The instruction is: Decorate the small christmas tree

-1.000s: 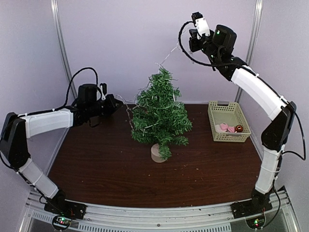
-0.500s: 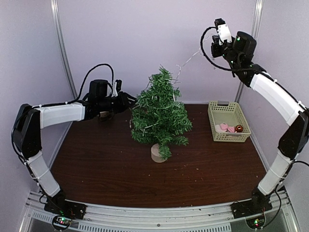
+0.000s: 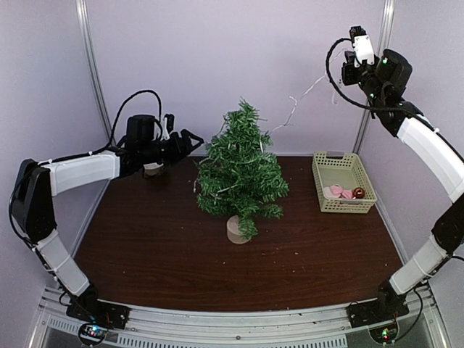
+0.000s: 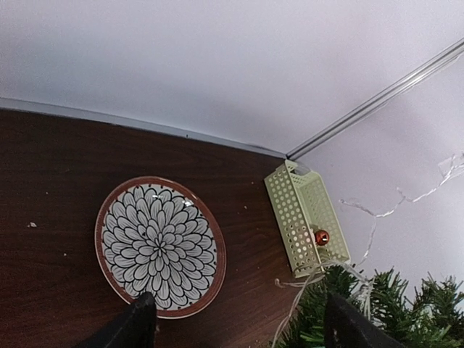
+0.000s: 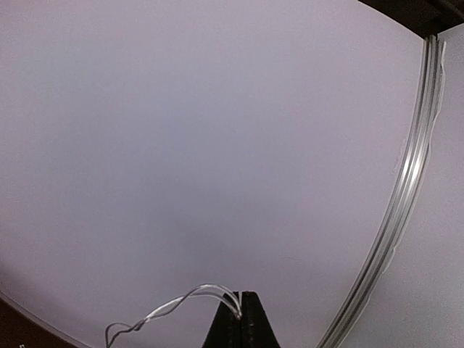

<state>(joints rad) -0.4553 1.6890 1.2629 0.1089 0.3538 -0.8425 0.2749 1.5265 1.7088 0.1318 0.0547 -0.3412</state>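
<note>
The small christmas tree (image 3: 241, 165) stands upright mid-table on its pale base (image 3: 235, 229); its branches show at the lower right of the left wrist view (image 4: 384, 304). A thin clear light string (image 3: 293, 110) runs from the tree's upper branches up and right to my right gripper (image 3: 343, 70), raised high near the back wall. That gripper (image 5: 243, 315) is shut on the string's end (image 5: 174, 304). My left gripper (image 3: 190, 139) hovers just left of the tree, open, with nothing between its fingers (image 4: 141, 322).
A pale green perforated basket (image 3: 319, 181) at the right back holds pink ornaments (image 3: 337, 191) and a copper ball (image 3: 359, 192). The left wrist view shows that basket (image 4: 290, 210), and a flower-patterned plate (image 4: 159, 243) on the table at the back left.
My left gripper has opened, let go of the string and moved closer to the tree. My right arm has swung up and to the right, drawing the string with it.
</note>
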